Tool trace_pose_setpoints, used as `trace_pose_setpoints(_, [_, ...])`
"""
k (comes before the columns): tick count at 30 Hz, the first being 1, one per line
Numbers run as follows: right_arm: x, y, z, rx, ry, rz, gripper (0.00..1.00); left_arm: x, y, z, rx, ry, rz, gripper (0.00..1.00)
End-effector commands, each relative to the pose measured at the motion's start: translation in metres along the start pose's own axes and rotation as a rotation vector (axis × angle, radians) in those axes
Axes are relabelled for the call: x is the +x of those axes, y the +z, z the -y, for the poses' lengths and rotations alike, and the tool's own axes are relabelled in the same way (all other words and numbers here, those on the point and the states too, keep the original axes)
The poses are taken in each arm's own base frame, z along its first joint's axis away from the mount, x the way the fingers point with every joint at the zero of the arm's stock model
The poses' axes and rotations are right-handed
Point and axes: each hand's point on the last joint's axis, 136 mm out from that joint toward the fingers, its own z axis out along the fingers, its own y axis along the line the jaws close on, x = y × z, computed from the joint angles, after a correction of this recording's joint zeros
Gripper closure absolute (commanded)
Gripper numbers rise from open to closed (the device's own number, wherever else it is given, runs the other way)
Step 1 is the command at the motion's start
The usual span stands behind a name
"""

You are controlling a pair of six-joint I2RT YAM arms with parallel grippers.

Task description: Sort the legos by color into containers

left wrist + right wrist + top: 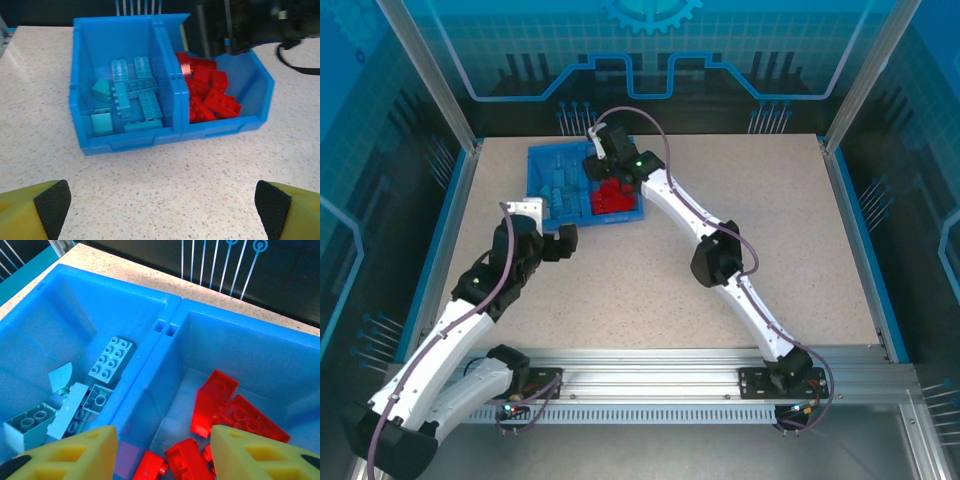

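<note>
Tray [130, 142]: shallow blue plastic bin at the far-left part of the table [770, 220], split by a middle wall [170, 85] into two side-by-side compartments.
Light blue bricks [132, 92]: all that I can see lie in the left compartment, mostly flat, some touching, one sloped piece among them.
Red bricks [212, 97]: heaped in the right compartment, several tilted and leaning on each other.
Left gripper [161, 202]: just in front of the tray's near wall, above bare table, fingers spread wide, nothing between them.
Right gripper [162, 455]: above the tray near the middle wall, on the red side, fingers parted, nothing held.
Weight: judged very light; a brick should lift with little force.
Stiffness: hard, rigid plastic; it will not give under the pads and is unlikely to break.
Surface: glossy, smooth sides, so likely slippery; a skewed pinch could squirt a brick out.
Where to hold: across the two flat long sides, pads square to them and below the studs; avoid sloped faces and corners.
Awkward pieces: the tilted red ones in the heap offer no level side; the compartment walls crowd bricks lying against them.
Progress: judged finished or close to it, as each colour sits in its own compartment.
</note>
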Motion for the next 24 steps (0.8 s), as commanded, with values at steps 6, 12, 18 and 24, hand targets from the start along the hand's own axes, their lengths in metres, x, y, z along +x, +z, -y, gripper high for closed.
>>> trace_pose_setpoints(6, [-0.043,-0.169,-0.002,-0.045,-0.012,0.112,0.45,0.021,0.01,-0.043,-0.211,-0.006,0.081,0.01])
trace_pose_setpoints(12, [0.052,-0.265,0.069,0.177,0.005,0.134,0.28,0.039,0.032,-0.045,-0.216,0.157,0.167,0.01])
trace_pose_setpoints(18, [0.155,-0.329,0.151,0.505,0.009,0.173,0.09,0.058,0.067,-0.038,-0.135,0.173,0.147,0.01])
trace_pose_setpoints(24, [0.238,-0.331,0.234,0.72,0.178,0.195,0.0,0.062,0.098,-0.032,-0.059,0.122,0.193,0.01])
